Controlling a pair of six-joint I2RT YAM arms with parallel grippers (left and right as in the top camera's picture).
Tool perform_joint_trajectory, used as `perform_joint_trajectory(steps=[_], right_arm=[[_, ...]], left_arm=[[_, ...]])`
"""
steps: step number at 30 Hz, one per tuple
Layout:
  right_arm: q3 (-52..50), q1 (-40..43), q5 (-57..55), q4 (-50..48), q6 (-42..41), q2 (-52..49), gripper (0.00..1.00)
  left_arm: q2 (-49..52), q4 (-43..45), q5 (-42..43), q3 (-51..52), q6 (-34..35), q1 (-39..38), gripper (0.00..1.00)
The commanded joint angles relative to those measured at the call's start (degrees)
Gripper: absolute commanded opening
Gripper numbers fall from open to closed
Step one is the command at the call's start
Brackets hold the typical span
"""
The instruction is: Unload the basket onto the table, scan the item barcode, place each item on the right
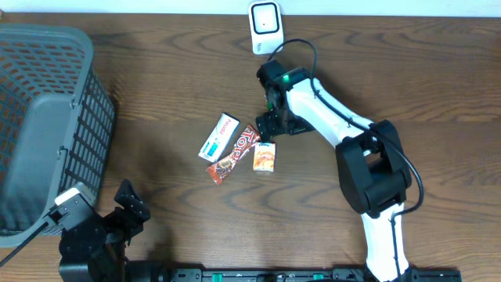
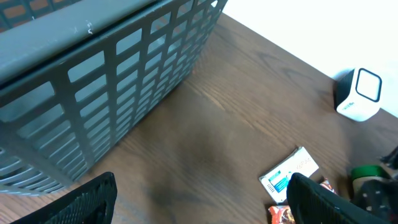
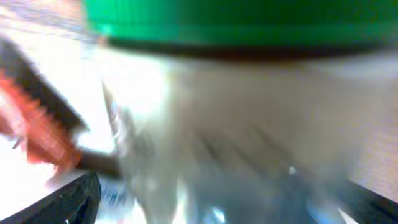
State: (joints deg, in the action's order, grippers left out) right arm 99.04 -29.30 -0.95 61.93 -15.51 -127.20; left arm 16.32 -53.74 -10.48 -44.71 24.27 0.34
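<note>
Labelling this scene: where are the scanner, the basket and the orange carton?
scanner (image 1: 264, 22), overhead view, its front face.
basket (image 1: 88, 137), overhead view, its right side wall.
orange carton (image 1: 264, 160), overhead view, its top face.

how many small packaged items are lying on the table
4, clustered mid-table: a white-and-blue box, a red snack bar beside it, an orange carton next to that, and a green-lidded jar at the right gripper. The right arm may hide more.

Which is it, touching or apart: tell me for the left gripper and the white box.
Apart. The overhead view shows bare table between the left gripper and the white box.
</note>
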Motion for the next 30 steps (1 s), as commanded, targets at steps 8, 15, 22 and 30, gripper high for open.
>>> perform_joint_trajectory(steps=[8, 15, 22, 30], right_arm=[[12.17, 3.56, 0.63, -1.42, 3.54, 2.89, 0.99], [12.55, 3.85, 2.6, -4.68, 2.69, -5.51, 0.99], [13.46, 3.54, 2.8, -7.89, 2.23, -8.02, 0.99], [13.88, 3.72, 2.99, -9.68, 1.81, -8.04, 0.94]], left_arm=[[-0.24, -0.07, -0.31, -0.28, 0.7, 0.28, 0.88], [-0.24, -0.07, -0.31, -0.28, 0.7, 0.28, 0.88], [-0.24, -0.07, -0.31, -0.28, 0.7, 0.28, 0.88], [-0.24, -0.07, -0.33, -0.28, 0.7, 0.28, 0.88]])
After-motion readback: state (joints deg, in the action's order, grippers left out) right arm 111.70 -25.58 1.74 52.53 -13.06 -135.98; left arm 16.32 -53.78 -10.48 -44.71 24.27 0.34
